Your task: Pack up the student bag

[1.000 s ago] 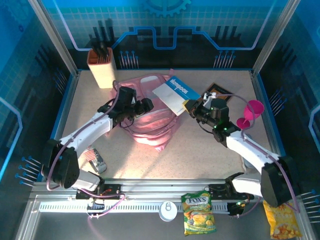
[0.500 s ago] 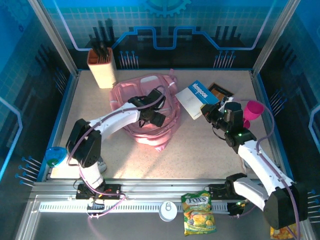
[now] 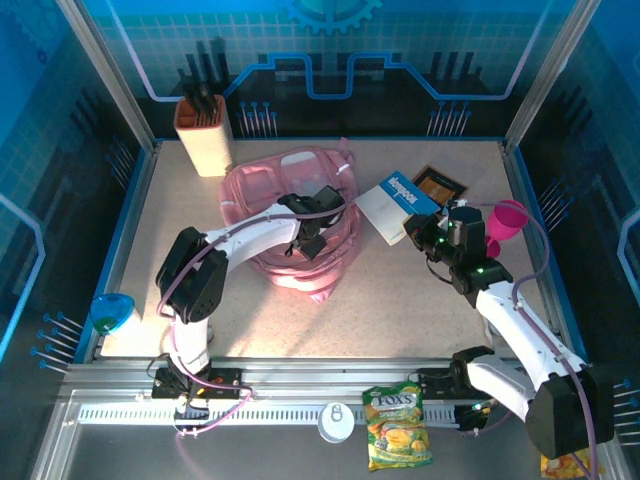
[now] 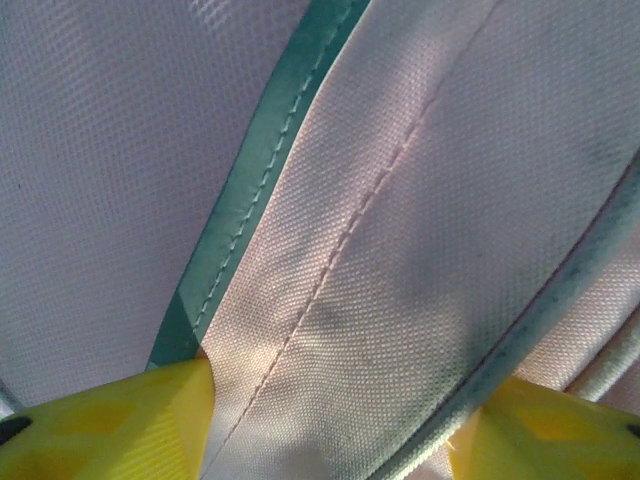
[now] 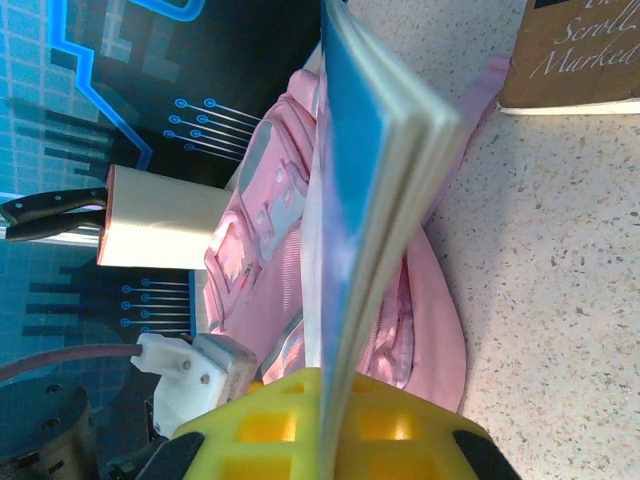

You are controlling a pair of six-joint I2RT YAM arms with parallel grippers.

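Note:
The student bag [image 3: 262, 195] is a soft pink backpack lying at the back middle of the table. My left gripper [image 3: 312, 236] is pressed down onto the bag's right half. In the left wrist view its yellow fingers [image 4: 130, 420] stand apart, with pink bag fabric [image 4: 400, 200] and a teal-edged strap spanning the gap. My right gripper [image 3: 426, 233] is shut on a blue and white book [image 3: 396, 203], which it holds on edge just right of the bag. That book [image 5: 375, 150] runs between the right gripper [image 5: 335, 415] and the bag [image 5: 275, 215].
A brown book [image 3: 437, 184] lies flat behind the right gripper, and a magenta funnel [image 3: 504, 225] stands to its right. A knife block [image 3: 203, 134] stands back left, and a blue cup [image 3: 111, 310] sits at the left edge. A snack bag [image 3: 397, 428] and a white lid [image 3: 335, 422] lie on the front rail.
My left arm turned its wrist and came down onto the bag, and its jaws narrowed. My right gripper carried the book back to the right, off the bag.

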